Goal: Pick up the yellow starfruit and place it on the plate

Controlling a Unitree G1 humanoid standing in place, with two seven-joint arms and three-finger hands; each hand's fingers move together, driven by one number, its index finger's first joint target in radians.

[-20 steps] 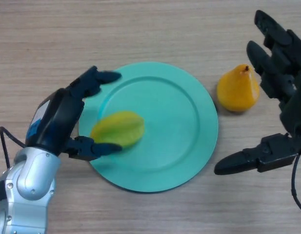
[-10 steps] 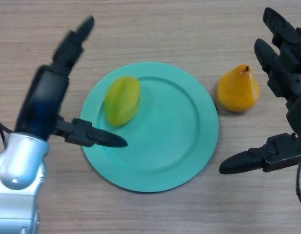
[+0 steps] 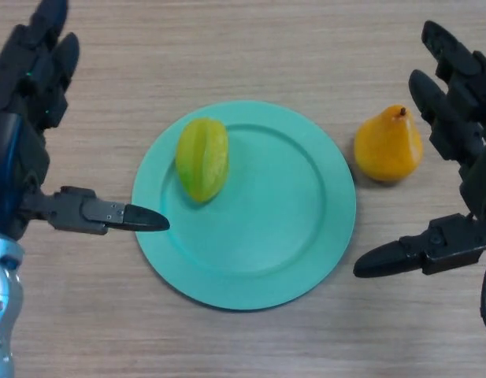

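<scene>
Yellow starfruit (image 3: 202, 159) lies left on the teal plate (image 3: 306, 236); left hand (image 3: 26, 150) released, right hand (image 3: 455, 157) spread wide.

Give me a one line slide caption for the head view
Yellow starfruit lies on the teal plate; open left hand and right hand flank it.

I count one yellow starfruit (image 3: 202, 159) left of centre, one teal plate (image 3: 306, 236) mid-frame, one orange pear (image 3: 388, 147) at right, and two black hands: left hand (image 3: 22, 150), right hand (image 3: 463, 157).
</scene>
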